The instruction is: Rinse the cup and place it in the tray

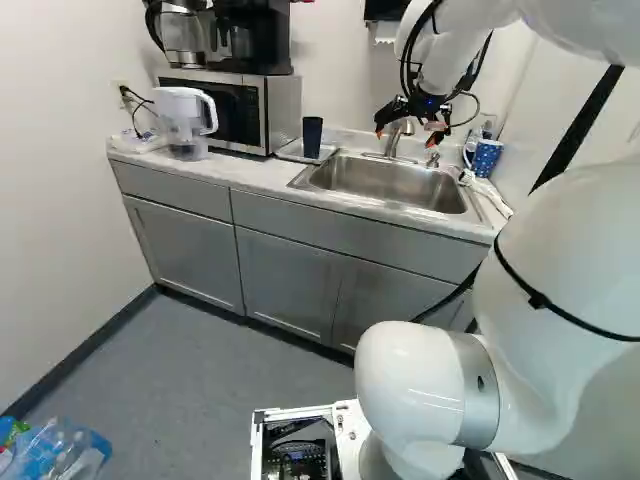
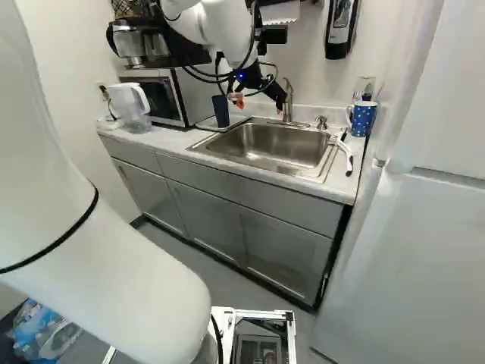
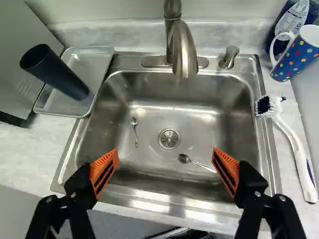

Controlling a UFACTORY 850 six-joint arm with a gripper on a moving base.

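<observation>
Fingers [image 3: 104, 172] stand wide apart over the sink [image 3: 194, 114], gripping nothing, while the dark cup [image 3: 57, 72] stands upright in the tray [image 3: 94, 62] beside it, probably so that it can drip there after rinsing.

One dark cup [image 3: 62, 77], tall, smooth and plain, with sides tapering slightly toward the foot. Stands upright in the tray [image 3: 97, 59], wider end up, foot set toward five o'clock on the tray floor; top too dark to read inside. Ungripped. Tray shallow, rectangular and silver-grey, with rounded corners and a low raised rim. Lies flat on the counter [image 3: 22, 149] at ten o'clock from the middle of the sink [image 3: 232, 122], taking the faucet [image 3: 184, 47] as twelve, between sink and microwave [image 1: 235, 110], close against the sink's edge.
</observation>
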